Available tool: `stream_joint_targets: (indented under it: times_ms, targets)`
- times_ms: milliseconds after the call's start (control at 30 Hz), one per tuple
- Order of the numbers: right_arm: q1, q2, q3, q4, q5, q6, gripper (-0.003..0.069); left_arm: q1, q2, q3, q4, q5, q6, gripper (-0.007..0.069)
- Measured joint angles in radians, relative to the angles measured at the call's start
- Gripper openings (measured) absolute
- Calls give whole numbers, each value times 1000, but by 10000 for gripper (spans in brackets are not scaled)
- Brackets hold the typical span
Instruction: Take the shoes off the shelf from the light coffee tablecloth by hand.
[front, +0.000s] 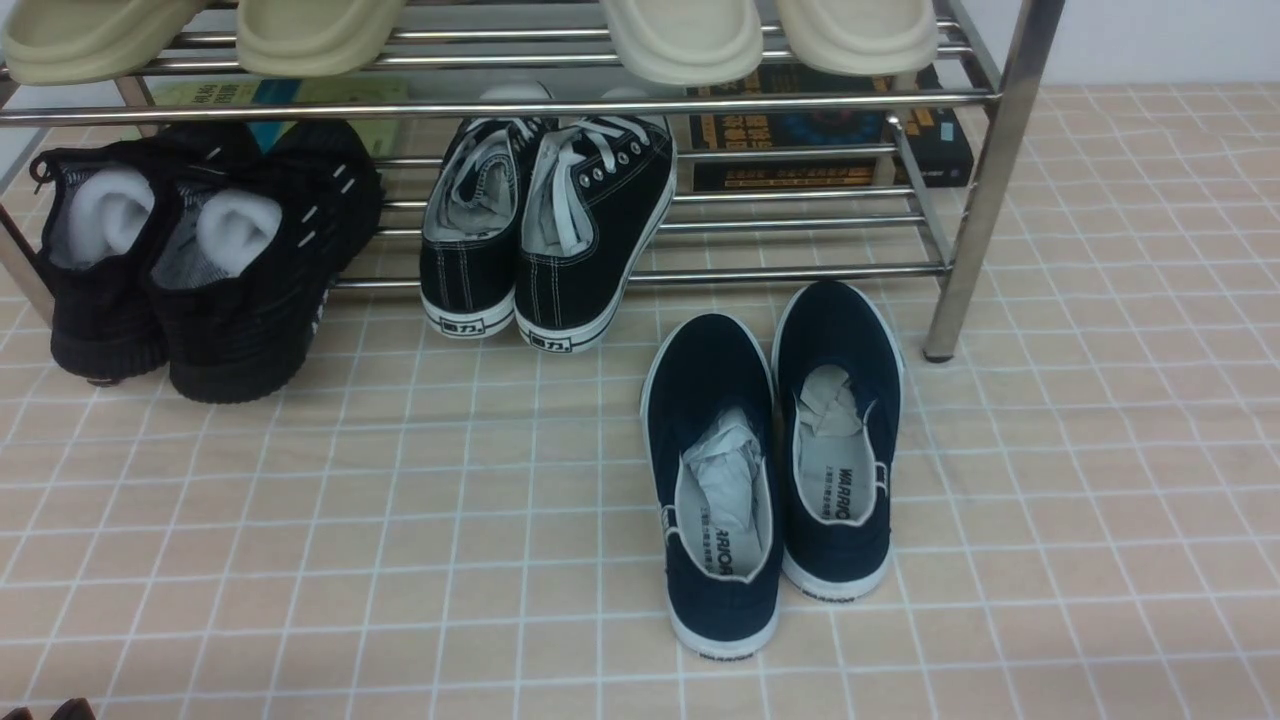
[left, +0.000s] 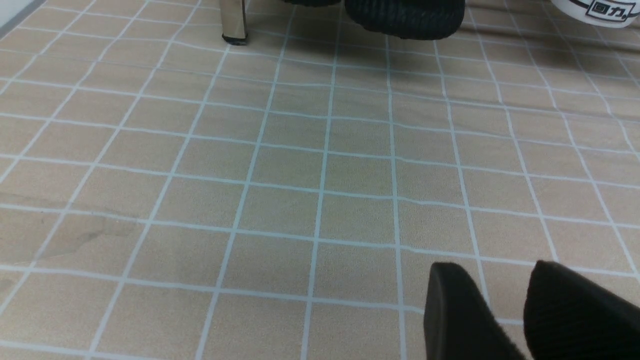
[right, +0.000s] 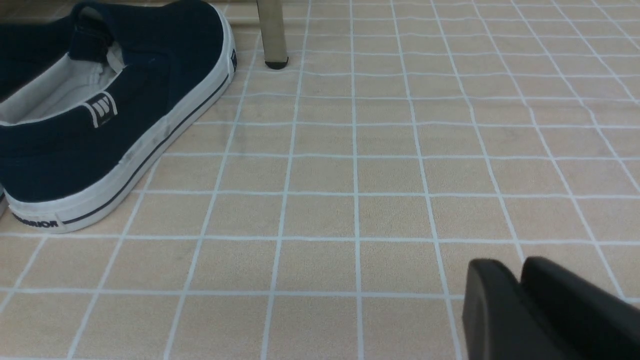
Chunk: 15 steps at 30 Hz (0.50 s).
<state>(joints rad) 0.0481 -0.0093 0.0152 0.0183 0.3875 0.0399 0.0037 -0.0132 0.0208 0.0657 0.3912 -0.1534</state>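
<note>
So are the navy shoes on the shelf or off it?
Off. The navy shoes sit flat on the tablecloth before the shelf, toes just short of its lowest front rod.

You see the shelf (front: 985, 160) cut off at the frame's top, cream slippers (front: 680, 40) cropped there, books (front: 830, 130) behind rods, titles illegible, both arms unseen in front view but for gripper tips at bottom left.

"WARRIOR" is printed on the insoles and heels of the navy shoes (front: 770, 460).
</note>
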Motion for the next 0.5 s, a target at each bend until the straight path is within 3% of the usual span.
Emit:
stream_joint_targets:
  times_ms: [500]
  targets:
    - [0,0,-1,0,0,0,120,0,0,0,0,0,0,240]
